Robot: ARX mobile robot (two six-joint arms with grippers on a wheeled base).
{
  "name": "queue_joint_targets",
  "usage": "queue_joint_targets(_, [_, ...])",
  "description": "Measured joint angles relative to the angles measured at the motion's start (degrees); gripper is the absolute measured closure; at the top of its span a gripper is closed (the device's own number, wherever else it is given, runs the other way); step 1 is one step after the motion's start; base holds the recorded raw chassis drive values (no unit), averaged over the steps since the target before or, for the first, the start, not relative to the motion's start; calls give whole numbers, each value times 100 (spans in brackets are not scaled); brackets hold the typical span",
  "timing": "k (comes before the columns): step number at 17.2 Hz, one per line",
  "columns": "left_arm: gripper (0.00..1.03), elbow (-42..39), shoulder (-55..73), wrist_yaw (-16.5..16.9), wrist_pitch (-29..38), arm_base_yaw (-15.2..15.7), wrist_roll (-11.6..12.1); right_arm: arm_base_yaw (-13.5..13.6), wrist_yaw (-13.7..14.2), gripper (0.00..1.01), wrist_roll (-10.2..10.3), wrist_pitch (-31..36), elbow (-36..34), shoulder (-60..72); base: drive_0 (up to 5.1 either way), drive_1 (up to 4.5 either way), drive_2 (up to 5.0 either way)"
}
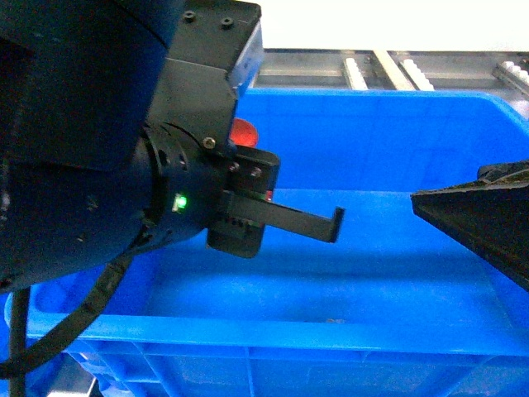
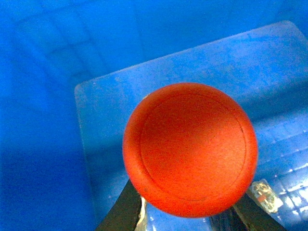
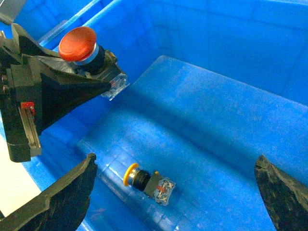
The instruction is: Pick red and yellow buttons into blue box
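Red button: round red mushroom-cap push-button (image 3: 77,43) on a black blocky body, held up over the inside of the box, left side; cap fills the left wrist view.
Yellow button: yellow-capped push-button with black body (image 3: 147,180), lying on its side on the box floor, already in.
Blue box: large deep blue plastic crate (image 1: 380,124), thick rim, fills most of the head view.
Left gripper: black two-finger gripper (image 3: 103,77), clamped on the red button's body, cap pointing up, above the box floor.
Right gripper: black fingers (image 3: 175,190) spread wide apart, holding nothing, hovering over the right side of the box.
Step in hand: release red button into box, judged.
How to do it well: hold is already well inside the rim, so no need to travel further; lowering a bit toward the floor before letting go should cut bounce; drop to the left, apart from the yellow one and the right gripper; open fully, then lift straight up.
Progress: one of two in; red looks like the last.
Counts: red button 1; yellow button 1; blue box 1; grippers 2.
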Motion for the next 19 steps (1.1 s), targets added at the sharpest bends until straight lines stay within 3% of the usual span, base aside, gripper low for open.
queue_joint_targets(2, [79,13,28,-103,9,-37,-2,0,0,3,0,0,0,0,0,0,0])
queue_joint_targets(9, [5,28,28,-146,28,-13,-15,2,0,3,0,2,0,0,0,0,0])
queue_joint_targets(12, [5,28,28,-146,28,-13,-15,0,0,3,0,0,0,0,0,0,0])
queue_joint_targets(13, [7,-66,83,-313,540,-15,70,109,520,6,63,793,-162,81,0,0,0])
queue_joint_targets(14, [18,-533,197,-844,2236,13,249,302,1932,17,149,2041,-564,114,0,0,0])
queue_joint_targets(15, [28,-1272,39,-925,3351,232,361,293,2970,28,181,2835,-1110,-70,0,0,0])
queue_joint_targets(16, [37,-1856,-227,-898,3998,514,422,140,3711,38,223,3228,-1425,-229,0,0,0])
queue_joint_targets(17, [48,-2269,-623,-793,4542,835,450,-31,4157,49,251,3379,-1589,-476,0,0,0])
queue_joint_targets(19, [70,-2752,-1453,-254,4671,1172,461,-81,3987,71,262,3316,-1884,-1001,0,0,0])
